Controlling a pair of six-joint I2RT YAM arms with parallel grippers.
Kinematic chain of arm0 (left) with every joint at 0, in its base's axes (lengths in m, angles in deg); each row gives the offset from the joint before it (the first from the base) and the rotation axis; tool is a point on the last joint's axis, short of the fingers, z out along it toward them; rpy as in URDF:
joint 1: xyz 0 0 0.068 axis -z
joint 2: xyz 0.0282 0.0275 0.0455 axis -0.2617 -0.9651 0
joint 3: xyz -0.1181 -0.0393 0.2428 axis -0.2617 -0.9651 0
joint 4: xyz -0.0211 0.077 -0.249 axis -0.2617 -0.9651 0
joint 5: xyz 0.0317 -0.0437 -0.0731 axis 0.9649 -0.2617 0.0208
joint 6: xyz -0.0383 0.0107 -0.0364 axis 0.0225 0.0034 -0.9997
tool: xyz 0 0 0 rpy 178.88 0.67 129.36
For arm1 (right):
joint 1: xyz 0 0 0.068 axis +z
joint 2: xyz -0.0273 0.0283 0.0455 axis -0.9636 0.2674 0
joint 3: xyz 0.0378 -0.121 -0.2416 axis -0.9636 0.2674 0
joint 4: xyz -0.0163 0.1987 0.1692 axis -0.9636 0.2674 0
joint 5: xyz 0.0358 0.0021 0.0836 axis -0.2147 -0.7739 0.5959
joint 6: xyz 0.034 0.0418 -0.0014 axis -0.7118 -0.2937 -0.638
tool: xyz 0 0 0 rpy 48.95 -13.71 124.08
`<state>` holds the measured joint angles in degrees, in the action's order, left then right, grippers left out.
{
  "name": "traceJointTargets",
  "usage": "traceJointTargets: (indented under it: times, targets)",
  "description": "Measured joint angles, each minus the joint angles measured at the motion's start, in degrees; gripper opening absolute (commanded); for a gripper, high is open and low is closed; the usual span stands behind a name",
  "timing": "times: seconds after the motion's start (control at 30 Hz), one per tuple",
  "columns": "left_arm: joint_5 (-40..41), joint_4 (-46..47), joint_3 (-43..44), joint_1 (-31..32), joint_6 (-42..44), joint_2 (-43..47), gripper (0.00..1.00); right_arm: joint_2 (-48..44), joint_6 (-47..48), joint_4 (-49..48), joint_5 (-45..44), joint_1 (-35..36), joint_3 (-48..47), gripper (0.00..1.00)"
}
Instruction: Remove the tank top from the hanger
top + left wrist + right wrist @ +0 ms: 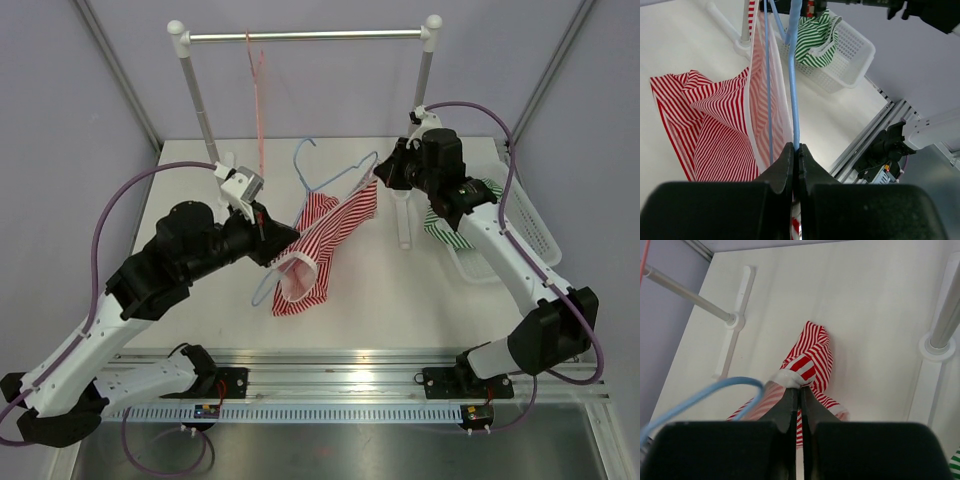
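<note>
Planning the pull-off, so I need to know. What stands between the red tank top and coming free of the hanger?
Only the hanger itself. Its blue wire runs through the tank top and is pinched by the left gripper. The right gripper is shut on the top's white edge. Nothing else visible blocks it.

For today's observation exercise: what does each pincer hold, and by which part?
Left pincer grips the blue hanger by its thin bar. Right pincer pinches the red-striped tank top at its white-trimmed edge.
</note>
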<state>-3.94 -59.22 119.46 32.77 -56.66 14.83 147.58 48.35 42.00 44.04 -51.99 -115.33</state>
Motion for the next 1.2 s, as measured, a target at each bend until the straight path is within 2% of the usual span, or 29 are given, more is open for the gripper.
traceJointTargets:
  times: [0.2, 0.33, 0.57, 0.67, 0.8, 1.0, 1.17, 1.2]
  targets:
    - [-3.13, 2.62, -0.42, 0.0, 0.42, 0.96, 0.0, 2.95, 0.0, 2.56, 0.76, -2.12, -1.01, 0.0]
    - [-3.54, 5.77, -0.42, 0.02, 0.37, 0.9, 0.0, 2.19, -0.39, 1.99, 5.7, -2.86, -0.07, 0.0]
    - [-2.12, 20.13, -0.42, 0.07, 1.46, -1.86, 0.0, -8.33, -3.15, 0.39, 21.4, -3.26, 6.69, 0.0]
    - [-1.2, 27.34, 0.44, 0.13, 3.08, -5.95, 0.0, -14.95, -4.22, 0.13, 26.91, -3.02, 7.58, 0.0]
    - [1.99, 31.93, 4.7, 0.44, 5.25, -13.05, 0.0, -22.53, -4.13, 0.35, 30.47, -2.34, 7.61, 0.0]
    - [9.4, 27.45, 12.26, 0.81, 5.55, -18.21, 0.0, -26.51, -1.73, 5.79, 27.54, -1.64, 7.67, 0.0]
    - [14.67, 19.3, 14.97, 0.81, 4.04, -18.01, 0.0, -25.64, -1.62, 6.16, 20.09, 2.34, 14.32, 0.0]
    - [15.3, 17.64, 15.21, 0.81, 3.67, -17.88, 0.0, -24.94, -1.86, 6.27, 18.6, 3.48, 15.96, 0.04]
